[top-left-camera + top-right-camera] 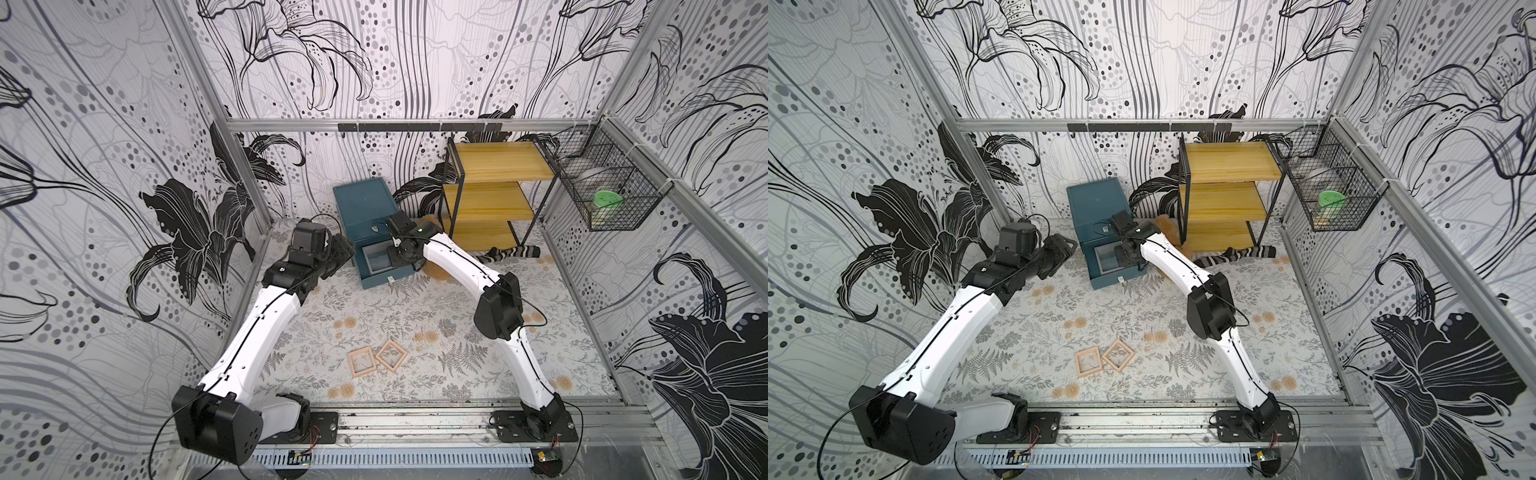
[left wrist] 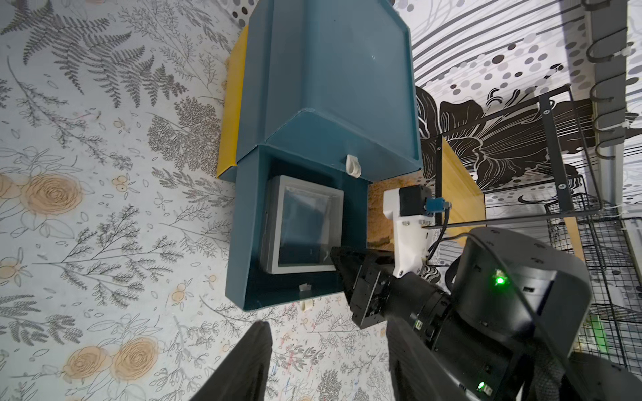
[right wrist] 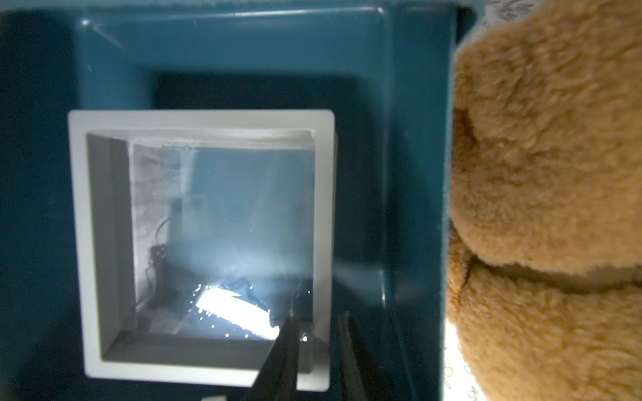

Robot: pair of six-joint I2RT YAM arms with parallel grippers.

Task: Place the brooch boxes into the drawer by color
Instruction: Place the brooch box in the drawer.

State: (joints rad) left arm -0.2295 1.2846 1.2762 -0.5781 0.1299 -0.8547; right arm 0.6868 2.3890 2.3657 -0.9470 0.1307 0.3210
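The drawer chest (image 1: pixel 361 203) stood at the middle of the table's (image 1: pixel 415 299) far edge. One open drawer (image 1: pixel 384 279), below the closed top one, jutted toward the front edge. A grey brooch box (image 2: pixel 302 225) lay flat inside it, close against the left wall. That left a strip of bare teal floor along the right wall and a narrower one along the front wall.

The right gripper (image 3: pixel 317 316) hung over the box's front right corner, its jaws a little parted astride the right rim. One finger (image 3: pixel 285 354) was inside the frame and the other was down in the strip by the drawer wall. As far as the blurred wrist view showed, a sliver of gap lay on each side of the rim, so nothing was pinched.

A brown plush toy (image 3: pixel 538 208) sat just beside the drawer's right wall, between it and the shelf rack (image 1: pixel 490 199). A striped sock (image 1: pixel 511 253) lay in front of the rack, so that side was crowded.

The left gripper (image 2: pixel 324 326) hovered near the drawer's left front, clear of it, jaws part open and empty.

Two pale brooch boxes lay flat near the middle of the front edge, between the arm bases. The left pale box (image 1: pixel 362 362) and the right pale box (image 1: pixel 391 354) had their nearest corners almost meeting, and the right one was turned diamond-wise. Bare table lay all round them and up to the drawer.
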